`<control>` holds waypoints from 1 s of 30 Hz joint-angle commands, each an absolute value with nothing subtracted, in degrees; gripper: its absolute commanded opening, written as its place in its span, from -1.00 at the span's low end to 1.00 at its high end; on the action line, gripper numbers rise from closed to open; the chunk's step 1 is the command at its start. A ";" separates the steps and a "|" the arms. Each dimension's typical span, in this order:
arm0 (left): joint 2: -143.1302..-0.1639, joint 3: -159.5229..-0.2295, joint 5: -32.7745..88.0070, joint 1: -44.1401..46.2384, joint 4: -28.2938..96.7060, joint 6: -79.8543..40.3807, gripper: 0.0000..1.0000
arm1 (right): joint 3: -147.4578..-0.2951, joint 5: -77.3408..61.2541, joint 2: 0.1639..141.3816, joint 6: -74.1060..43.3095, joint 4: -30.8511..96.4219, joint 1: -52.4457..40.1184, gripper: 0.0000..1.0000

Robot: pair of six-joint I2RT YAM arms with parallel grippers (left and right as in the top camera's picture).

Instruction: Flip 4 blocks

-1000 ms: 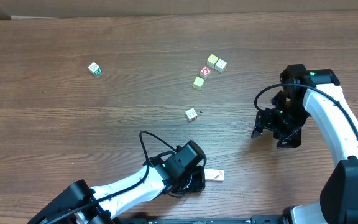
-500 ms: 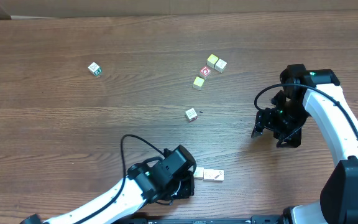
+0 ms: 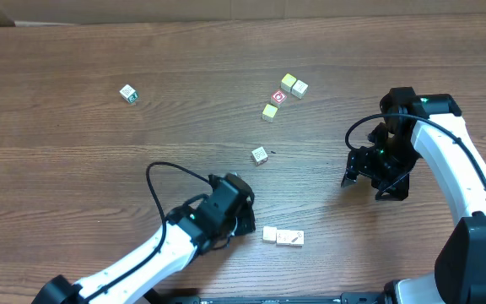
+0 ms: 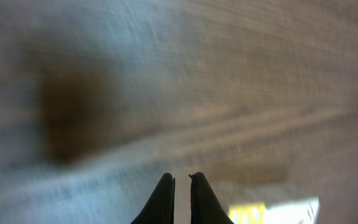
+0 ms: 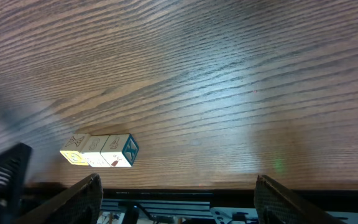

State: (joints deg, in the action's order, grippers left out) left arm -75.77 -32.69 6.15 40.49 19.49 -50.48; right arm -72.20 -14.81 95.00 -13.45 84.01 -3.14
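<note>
Three pale blocks lie in a row near the front edge, the left one (image 3: 269, 234) beside a joined pair (image 3: 290, 239). The right wrist view shows that row (image 5: 98, 151), with a yellow mark on one end and a blue face on the other. My left gripper (image 3: 245, 225) is shut and empty, just left of the row and apart from it. Its view is blurred, with the fingertips (image 4: 181, 178) together and a yellow block face (image 4: 247, 213) at the lower right. My right gripper (image 3: 368, 184) hovers open and empty at the right, its fingers (image 5: 79, 196) spread wide.
More cubes lie farther back: one (image 3: 260, 155) at mid-table, a cluster of yellowish cubes (image 3: 288, 82) around a red-ring cube (image 3: 279, 97), and a green-marked cube (image 3: 128, 94) far left. The table's front edge (image 5: 185, 185) runs just beyond the row.
My left arm has drawn back up and to the left, away from the row, uncovering the leftmost cube. The right arm has not moved.
</note>
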 commanded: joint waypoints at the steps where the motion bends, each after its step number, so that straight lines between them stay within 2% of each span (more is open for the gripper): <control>1: -79.44 -32.47 8.34 38.11 16.99 -44.75 -0.92 | -72.73 -15.11 95.04 -13.21 83.92 -3.25 0.58; 14: -92.38 -32.47 18.13 37.89 2.35 -43.24 -0.91 | -72.73 -15.11 95.04 -13.23 84.33 -3.25 0.58; 30: -93.34 -32.47 23.70 37.89 1.54 -42.61 -0.92 | -72.73 -15.11 95.04 -13.23 84.58 -3.25 0.58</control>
